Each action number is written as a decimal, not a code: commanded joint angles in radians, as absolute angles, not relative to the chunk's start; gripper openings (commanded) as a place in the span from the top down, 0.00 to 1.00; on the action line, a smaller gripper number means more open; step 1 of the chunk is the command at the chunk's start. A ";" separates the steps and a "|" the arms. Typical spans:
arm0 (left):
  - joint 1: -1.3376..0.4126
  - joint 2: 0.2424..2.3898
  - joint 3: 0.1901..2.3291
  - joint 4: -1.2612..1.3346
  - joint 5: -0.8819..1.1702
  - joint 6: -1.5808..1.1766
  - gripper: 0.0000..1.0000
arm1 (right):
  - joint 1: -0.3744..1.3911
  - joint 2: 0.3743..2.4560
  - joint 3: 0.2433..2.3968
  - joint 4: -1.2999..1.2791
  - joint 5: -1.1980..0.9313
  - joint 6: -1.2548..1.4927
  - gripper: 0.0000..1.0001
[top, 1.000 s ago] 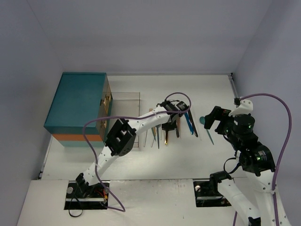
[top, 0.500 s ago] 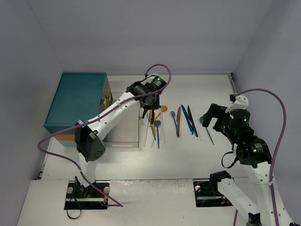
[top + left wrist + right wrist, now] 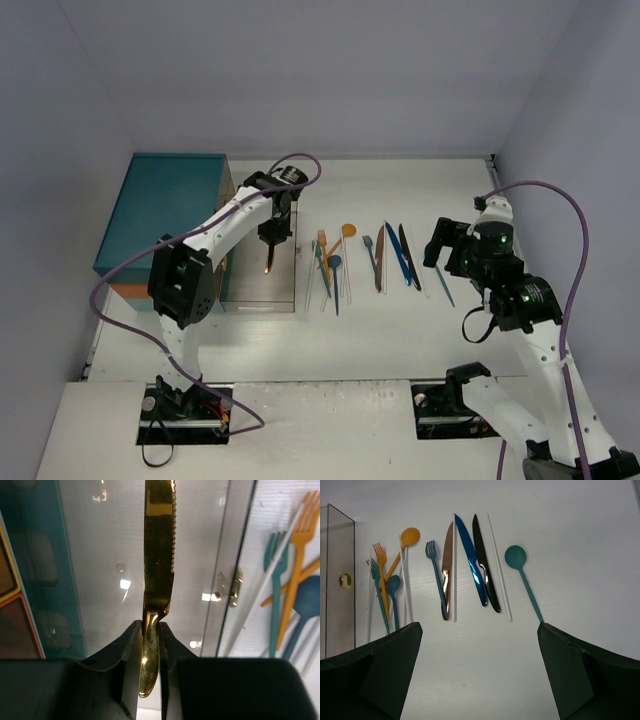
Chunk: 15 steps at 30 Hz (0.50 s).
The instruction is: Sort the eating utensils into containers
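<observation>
The left hand (image 3: 151,626) clamps the handle of a gold serrated knife (image 3: 160,555), blade hanging over the pulled-out clear drawer (image 3: 95,580) of the teal chest (image 3: 165,210) — positioned for release. The right hand (image 3: 479,645), spread wide and empty, hovers above the utensils (image 3: 470,560) on the counter (image 3: 570,555).

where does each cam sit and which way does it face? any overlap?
Top external: fixed above and behind the bases, looking down on the table; left arm and right arm show, teal chest at left.
Left wrist: on the left arm, looking down past its left fingers, shut on a gold knife over the clear drawer.
Right wrist: on the right arm, looking down between its open right fingers at the blue knife and teal spoon.
Shared: both wrist views catch the orange fork and the drawer's gold handle.
</observation>
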State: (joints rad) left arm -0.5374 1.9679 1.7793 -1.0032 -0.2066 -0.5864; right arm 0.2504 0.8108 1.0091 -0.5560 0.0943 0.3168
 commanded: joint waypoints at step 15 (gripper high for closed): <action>-0.495 2.037 1.676 -0.817 -0.171 -0.550 0.78 | 0.256 1.031 0.899 -0.502 0.028 0.353 0.10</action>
